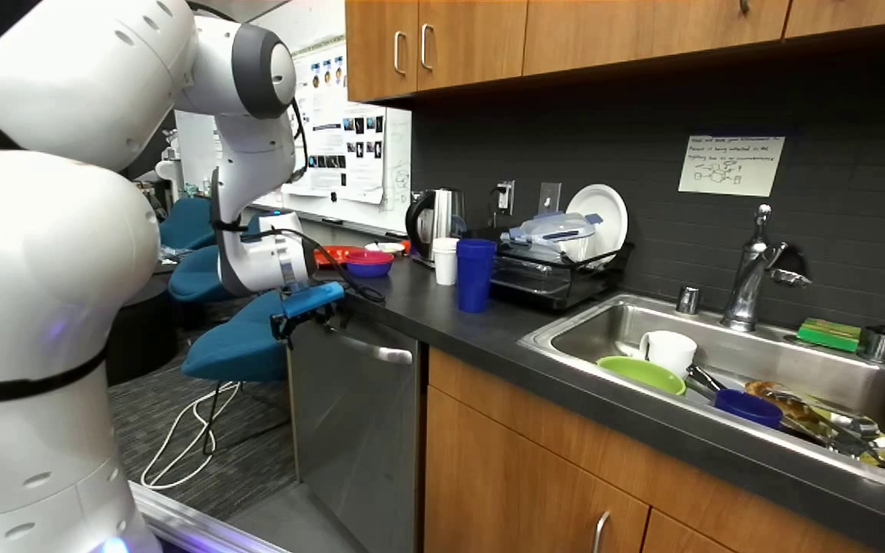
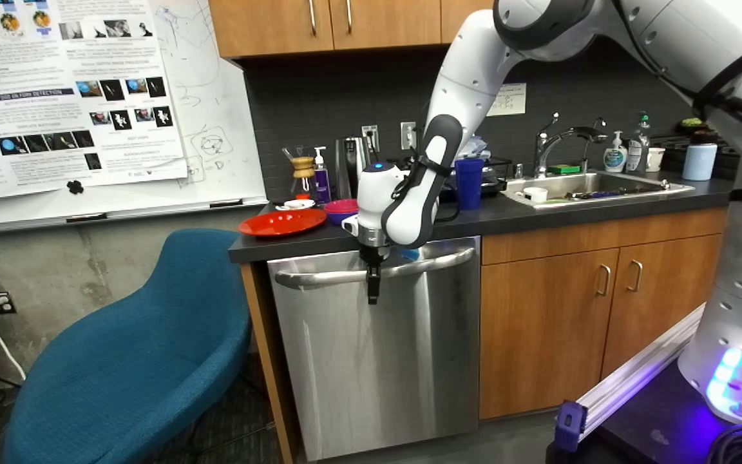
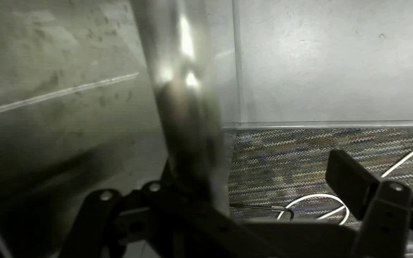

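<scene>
Biggest thing I'd be sweating here is a lopsided grab: in the wrist view the curved handle (image 3: 182,100) on the stainless dishwasher door (image 2: 390,374) is sitting way off-centre relative to the fingers (image 3: 348,182), so if the gripper (image 2: 373,296) were squeezing from this spot, one side would probably be hitting first and shoving or skidding along the handle, which is looking pretty slick. Also, the arm (image 2: 471,87) is hanging its lower end near the pink bowl (image 2: 342,206) and red plate (image 2: 283,222) on the counter (image 2: 513,223), so I'm guessing a sloppy sideways swing could be knocking them off. Position-wise, the gripper is pointing down right at the handle, fingers standing wide apart and pinching nothing; the handle is running past one finger and partly hiding it, and I'm not able to tell whether they're touching.
</scene>
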